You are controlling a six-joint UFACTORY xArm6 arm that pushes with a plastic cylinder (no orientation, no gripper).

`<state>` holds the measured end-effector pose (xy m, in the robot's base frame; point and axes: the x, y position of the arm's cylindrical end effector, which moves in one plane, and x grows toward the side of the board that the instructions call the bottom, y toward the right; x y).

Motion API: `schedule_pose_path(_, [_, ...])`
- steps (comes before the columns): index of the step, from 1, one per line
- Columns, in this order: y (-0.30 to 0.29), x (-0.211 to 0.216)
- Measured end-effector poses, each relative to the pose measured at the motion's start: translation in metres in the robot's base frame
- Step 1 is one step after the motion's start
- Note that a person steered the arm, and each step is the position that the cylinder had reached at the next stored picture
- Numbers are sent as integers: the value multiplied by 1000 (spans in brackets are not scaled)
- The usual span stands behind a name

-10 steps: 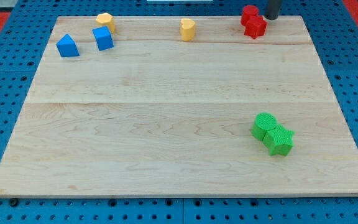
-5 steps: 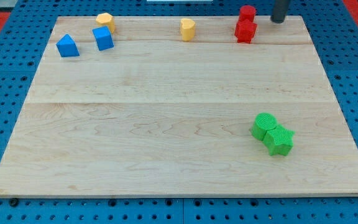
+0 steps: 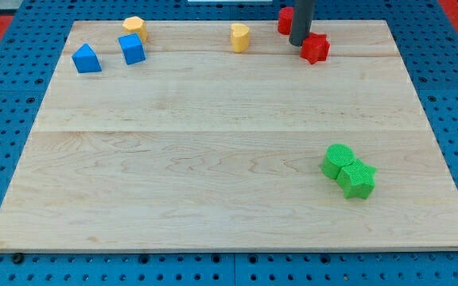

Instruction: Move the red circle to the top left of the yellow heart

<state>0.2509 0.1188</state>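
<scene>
The red circle (image 3: pixel 285 20) sits at the board's top edge, partly hidden behind my rod. My tip (image 3: pixel 299 42) rests just right of and below it, between it and a red star (image 3: pixel 315 48). The yellow heart (image 3: pixel 240 36) lies to the left of the red circle, about level with my tip. The red circle is up and right of the heart.
A yellow hexagon-like block (image 3: pixel 135 28), a blue cube (image 3: pixel 132 48) and a blue triangular block (image 3: pixel 87 59) sit at the top left. A green cylinder (image 3: pixel 338 160) touches a green star (image 3: pixel 357 179) at the lower right. The board's top edge (image 3: pixel 181 22) is close behind the red circle.
My tip moved left from the top right corner to between the two red blocks. The red circle slid left toward the heart; the red star shifted slightly down.
</scene>
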Motion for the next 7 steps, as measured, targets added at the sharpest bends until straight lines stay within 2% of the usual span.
schedule_pose_path(1, [39,-23])
schedule_pose_path(2, [49,-58])
schedule_pose_path(3, [3,-59])
schedule_pose_path(4, [-95,-58])
schedule_pose_path(5, [-120,-59])
schedule_pose_path(7, [-110,-55])
